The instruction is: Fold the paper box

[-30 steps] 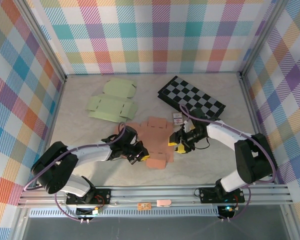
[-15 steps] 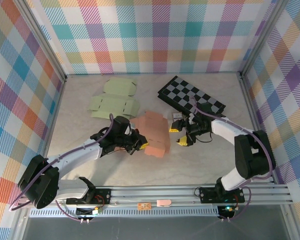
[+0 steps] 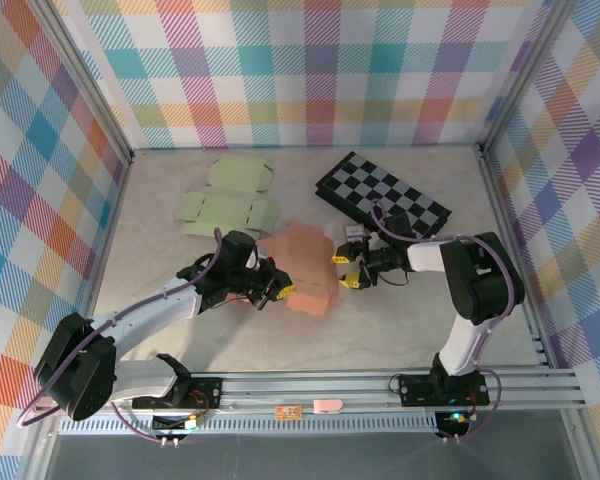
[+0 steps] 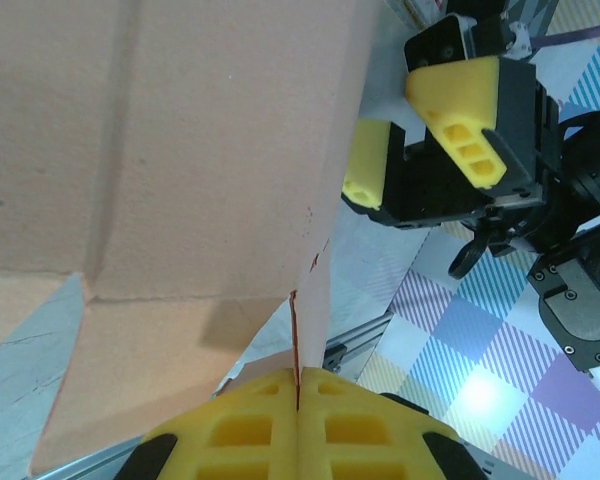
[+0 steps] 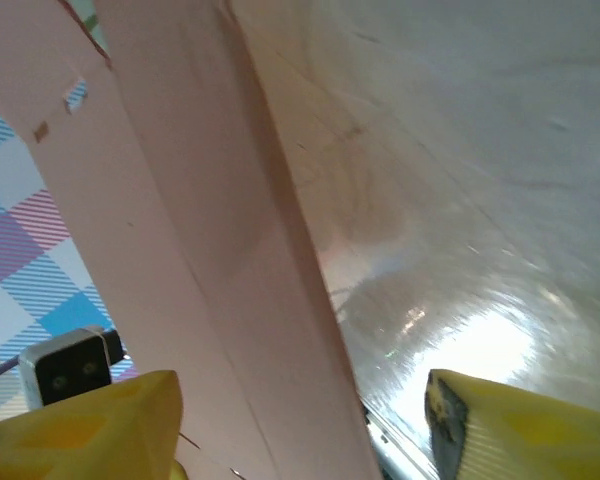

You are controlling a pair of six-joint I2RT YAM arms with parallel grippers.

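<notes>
Salmon-orange cardboard box blank at mid-table, partly lifted, between the two arms.
Left gripper is clamped on the blank's near-left edge, its yellow fingertips pressed together over the sheet. Right gripper stands at the blank's right side with jaws parted and the sheet's edge running between them; contact cannot be told. Farther back, a small printed card lies just beside a black-and-white checkered board. A pale green flat cardboard blank lies far left on the marbled table.
</notes>
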